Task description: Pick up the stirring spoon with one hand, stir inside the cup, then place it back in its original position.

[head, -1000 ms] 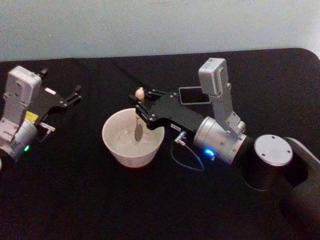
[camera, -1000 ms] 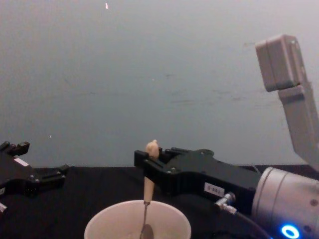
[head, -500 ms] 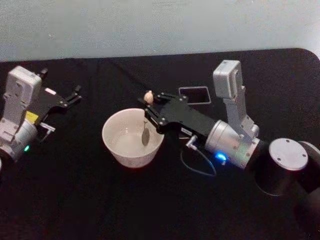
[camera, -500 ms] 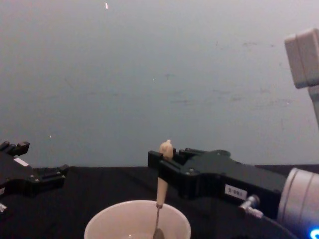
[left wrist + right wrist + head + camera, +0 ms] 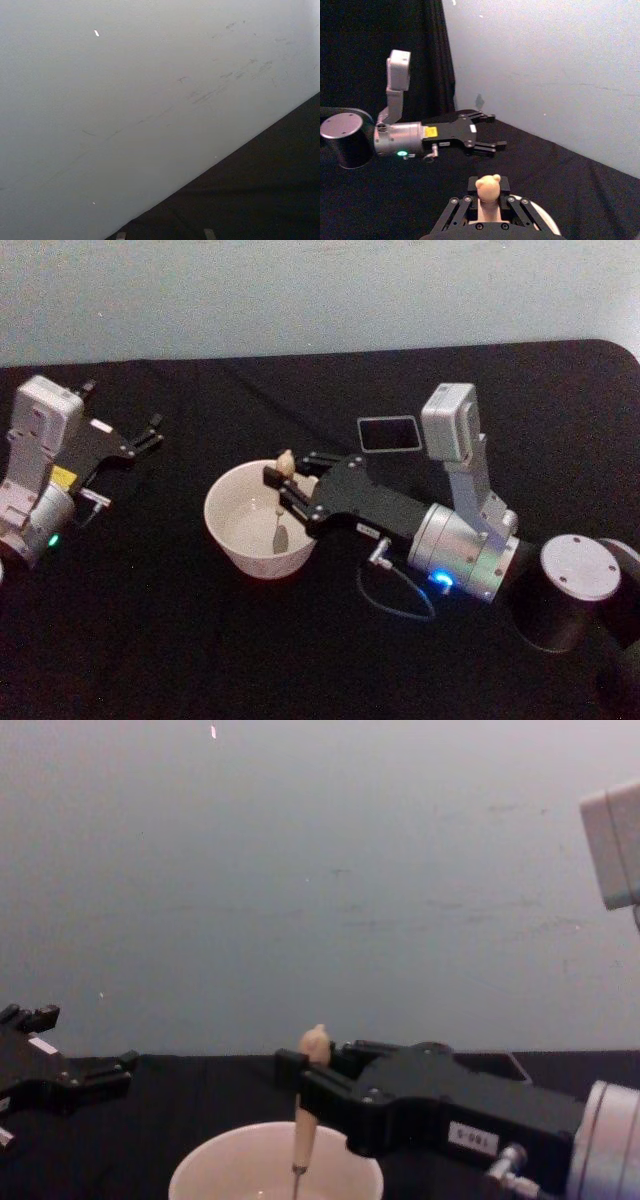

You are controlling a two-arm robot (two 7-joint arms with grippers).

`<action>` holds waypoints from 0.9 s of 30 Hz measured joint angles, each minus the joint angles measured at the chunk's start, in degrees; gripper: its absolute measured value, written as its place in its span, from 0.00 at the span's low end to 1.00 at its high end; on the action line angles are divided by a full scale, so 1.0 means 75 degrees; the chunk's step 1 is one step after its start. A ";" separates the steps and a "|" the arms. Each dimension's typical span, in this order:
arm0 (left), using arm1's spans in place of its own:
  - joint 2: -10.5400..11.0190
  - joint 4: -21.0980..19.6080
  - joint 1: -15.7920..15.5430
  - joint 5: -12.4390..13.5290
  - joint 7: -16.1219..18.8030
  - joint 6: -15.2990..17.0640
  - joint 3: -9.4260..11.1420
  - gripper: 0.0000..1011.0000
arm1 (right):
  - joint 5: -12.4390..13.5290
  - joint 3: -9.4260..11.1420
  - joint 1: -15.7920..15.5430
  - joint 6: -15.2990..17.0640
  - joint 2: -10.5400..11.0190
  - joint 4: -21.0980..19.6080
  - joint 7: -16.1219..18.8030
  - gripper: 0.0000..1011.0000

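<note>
My black right claw point(image 5: 285, 473), pinching the slim cream-handled spoon point(image 5: 279, 522), has swept toward me inside the wide cream-white cup point(image 5: 232, 550), seemingly mid-stir.

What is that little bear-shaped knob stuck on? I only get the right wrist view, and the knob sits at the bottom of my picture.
Observer: It tops a spoon. The head view shows its thin metal end hanging down inside a white cup, with the right tool clamped on the handle.
Operator: Is anything else near the cup that I miss?
Observer: Yes, a dark square box sits farther back than the right tool, apart from the cup.
Operator: And that other arm I see far off?
Observer: In the head view, the left tool is parked open, off to the cup's left, touching nothing.
</note>
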 joint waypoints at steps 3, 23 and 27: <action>0.0000 0.0000 0.0000 0.0000 0.0000 0.0000 0.0000 0.99 | -0.0002 -0.0079 0.0043 -0.0004 -0.0035 0.0020 0.0013 0.22; 0.0000 0.0000 -0.0001 0.0000 0.0000 0.0000 0.0000 0.99 | -0.0274 -0.0239 0.0669 -0.0161 -0.0708 0.0858 -0.0320 0.22; 0.0000 0.0000 0.0000 0.0000 0.0000 0.0001 0.0000 0.99 | -0.0314 -0.0165 0.0726 -0.0183 -0.0764 0.0953 -0.0392 0.22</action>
